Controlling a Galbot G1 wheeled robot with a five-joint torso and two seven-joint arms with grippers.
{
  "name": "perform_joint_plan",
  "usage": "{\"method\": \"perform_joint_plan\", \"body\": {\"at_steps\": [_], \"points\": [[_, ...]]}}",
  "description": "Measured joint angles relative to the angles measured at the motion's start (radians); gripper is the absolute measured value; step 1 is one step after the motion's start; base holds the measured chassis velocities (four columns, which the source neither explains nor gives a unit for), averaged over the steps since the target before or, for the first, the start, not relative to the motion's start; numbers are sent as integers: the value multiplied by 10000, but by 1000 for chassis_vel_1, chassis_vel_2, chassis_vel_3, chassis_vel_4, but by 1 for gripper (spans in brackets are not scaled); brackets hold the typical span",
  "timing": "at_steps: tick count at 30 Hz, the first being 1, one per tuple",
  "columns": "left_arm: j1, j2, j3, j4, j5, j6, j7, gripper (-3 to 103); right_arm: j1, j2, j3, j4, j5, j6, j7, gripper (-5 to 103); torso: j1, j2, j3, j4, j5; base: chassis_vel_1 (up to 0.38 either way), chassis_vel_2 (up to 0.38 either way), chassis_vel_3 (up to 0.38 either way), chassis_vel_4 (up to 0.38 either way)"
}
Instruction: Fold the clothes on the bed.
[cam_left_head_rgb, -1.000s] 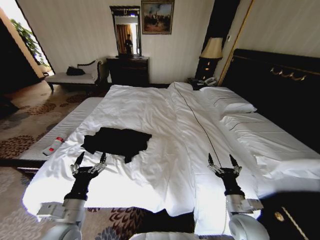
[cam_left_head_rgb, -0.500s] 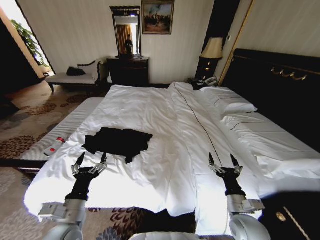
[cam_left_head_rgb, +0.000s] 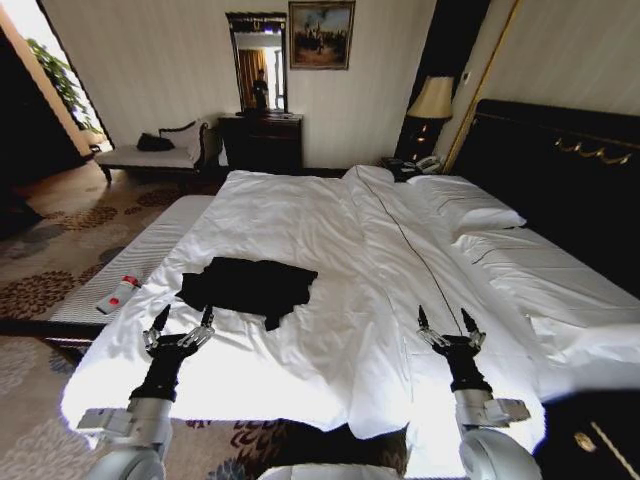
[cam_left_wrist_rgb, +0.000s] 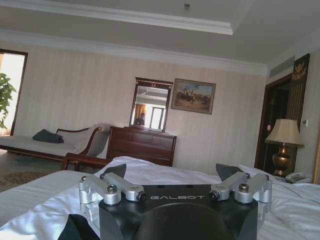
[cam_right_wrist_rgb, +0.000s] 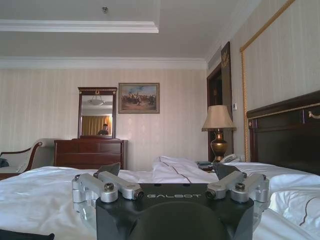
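Note:
The clothes, a crumpled black T-shirt, lie on the white duvet of the bed, on the bed's left part near the foot edge. My left gripper hovers open just in front of the shirt's near edge, fingers pointing at it. My right gripper is open over bare duvet well to the right of the shirt. In the left wrist view the open left gripper points across the bed and a dark scrap of the clothes shows low down. The right wrist view shows the right gripper open above white bedding.
A pale striped bench runs along the bed's left side with a small white-and-red bottle on it. A dark headboard and pillows are at the right. A dresser, chaise and lamp stand by the far wall.
The whole head view has shifted slightly, so the camera moved; the shirt now appears a little further right and lower. Both grippers keep the same open pose.

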Motion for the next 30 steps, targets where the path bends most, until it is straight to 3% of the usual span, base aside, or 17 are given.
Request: {"method": "perform_joint_plan", "body": {"at_steps": [30], "points": [[17,27,-52,8,-41,22,-11,100,11,85,-42,6,-54,2,-16,100,0,1,0,0,0,28,83,-28,-80]]}}
